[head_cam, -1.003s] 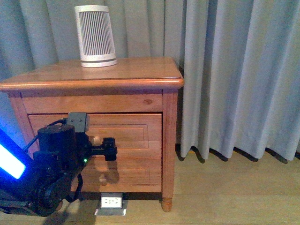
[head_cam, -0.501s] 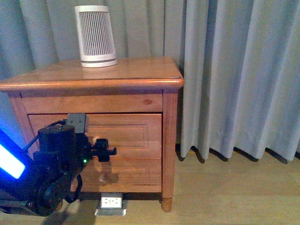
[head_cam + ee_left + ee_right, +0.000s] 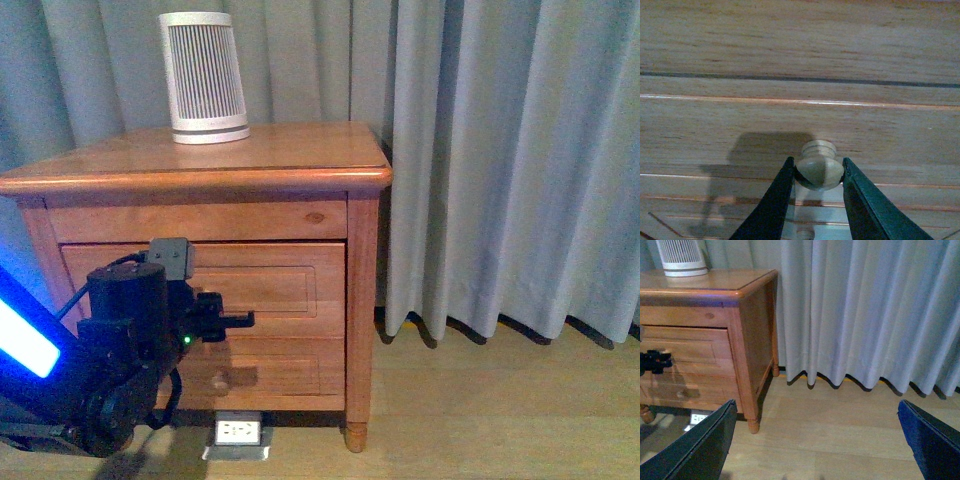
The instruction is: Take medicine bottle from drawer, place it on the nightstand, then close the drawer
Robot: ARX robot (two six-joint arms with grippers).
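Note:
The nightstand [image 3: 230, 160] stands at the left of the front view. Its upper drawer [image 3: 285, 285] looks pushed in, with no gap showing. My left gripper [image 3: 238, 319] is at the drawer front and hides the knob there. In the left wrist view the gripper [image 3: 819, 173] is shut on the round pale wooden knob [image 3: 819, 169], one dark finger [image 3: 772, 200] on each side. My right gripper [image 3: 817, 450] is open and empty above bare floor, to the right of the nightstand [image 3: 740, 295]. The medicine bottle is not in view.
A large white ribbed tapered cylinder [image 3: 204, 76] stands on the nightstand's top at the back. The lower drawer's knob [image 3: 220, 380] is below my left gripper. A floor outlet plate [image 3: 238, 432] lies under the cabinet. Grey curtains [image 3: 500, 150] hang behind and to the right.
My left gripper's jaws have closed around the upper drawer's knob, which now hides behind them in the front view. The arm shifted slightly right. The drawer has not visibly moved.

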